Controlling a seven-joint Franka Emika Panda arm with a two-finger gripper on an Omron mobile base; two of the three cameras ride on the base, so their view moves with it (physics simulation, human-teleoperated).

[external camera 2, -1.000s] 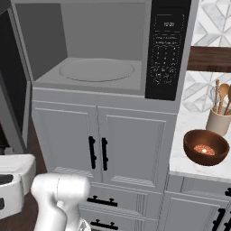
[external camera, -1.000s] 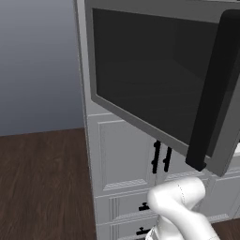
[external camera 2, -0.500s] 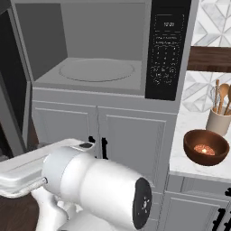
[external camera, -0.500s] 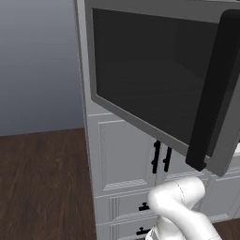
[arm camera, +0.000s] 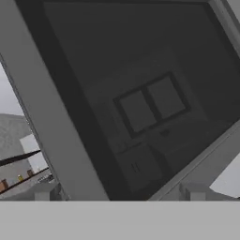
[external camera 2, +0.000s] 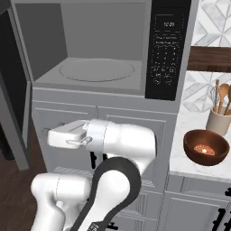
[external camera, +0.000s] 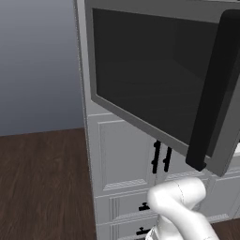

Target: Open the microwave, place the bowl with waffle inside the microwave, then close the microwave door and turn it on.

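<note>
The microwave (external camera 2: 103,31) stands open, its grey cavity holding a round turntable (external camera 2: 97,70), with the black control strip (external camera 2: 168,49) on its right. The microwave door (external camera: 150,70) is swung out wide, its black bar handle (external camera: 211,93) at the free edge; the right base view sees the door (external camera 2: 11,90) edge-on at the left. The brown bowl (external camera 2: 206,146) with the waffle sits on the white counter to the right of the microwave. My gripper (arm camera: 118,193) is open with nothing between its tips, facing the door's dark glass (arm camera: 140,93) at close range.
White panelled cupboards (external camera 2: 58,119) with black handles sit under the microwave. My arm (external camera 2: 122,144) rises in front of them, its end pointing left toward the door. A cream utensil holder (external camera 2: 219,121) stands behind the bowl. Dark wood floor (external camera: 42,183) lies to the left.
My arm has swung up from low at the left to in front of the cupboards. The door, the bowl and the gripper's opening have not changed.
</note>
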